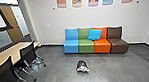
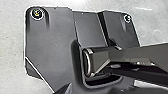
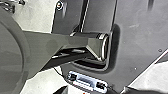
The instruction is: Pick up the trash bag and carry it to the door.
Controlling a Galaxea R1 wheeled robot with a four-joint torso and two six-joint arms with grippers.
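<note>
A small black bag with a crumpled white part (image 1: 82,66), which looks like the trash bag, rests on the grey floor in the head view, in front of the sofa and just right of the middle. At the far left of that view, a brown door (image 1: 12,21) stands behind the table area. Whether my left or right gripper is open or shut, I cannot tell from the wrist views.
A four-seat sofa (image 1: 86,47) in blue, green, orange and brown stands against the wall, a blue cushion (image 1: 94,34) on it. On the left are a long wooden table (image 1: 10,53) and black wheeled chairs (image 1: 28,53). Posters hang on the wall.
</note>
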